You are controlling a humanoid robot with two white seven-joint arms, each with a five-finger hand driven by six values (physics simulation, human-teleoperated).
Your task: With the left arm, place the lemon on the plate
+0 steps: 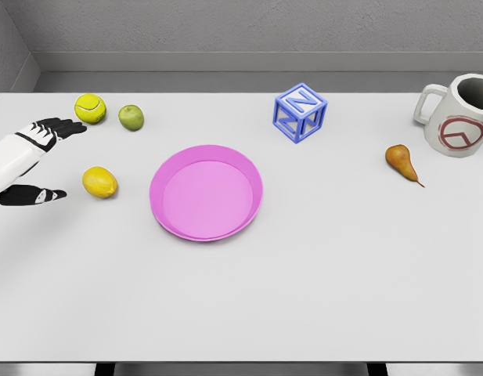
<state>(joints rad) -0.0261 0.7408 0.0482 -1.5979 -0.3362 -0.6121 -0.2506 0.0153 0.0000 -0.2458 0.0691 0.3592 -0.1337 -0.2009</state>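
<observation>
Left hand (39, 160), black fingers spread wide, holds nothing, at the frame's left edge. Smooth oval lemon (99, 182) lies just right of it, on the matte white table (304, 298), left of the round pink plate (206, 192).

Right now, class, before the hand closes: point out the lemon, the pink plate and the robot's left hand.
lemon (99, 182), head view, middle of its yellow skin.
pink plate (164, 167), head view, on its left rim.
left hand (39, 160), head view, between spread black fingers and thumb, holding nothing.
</observation>
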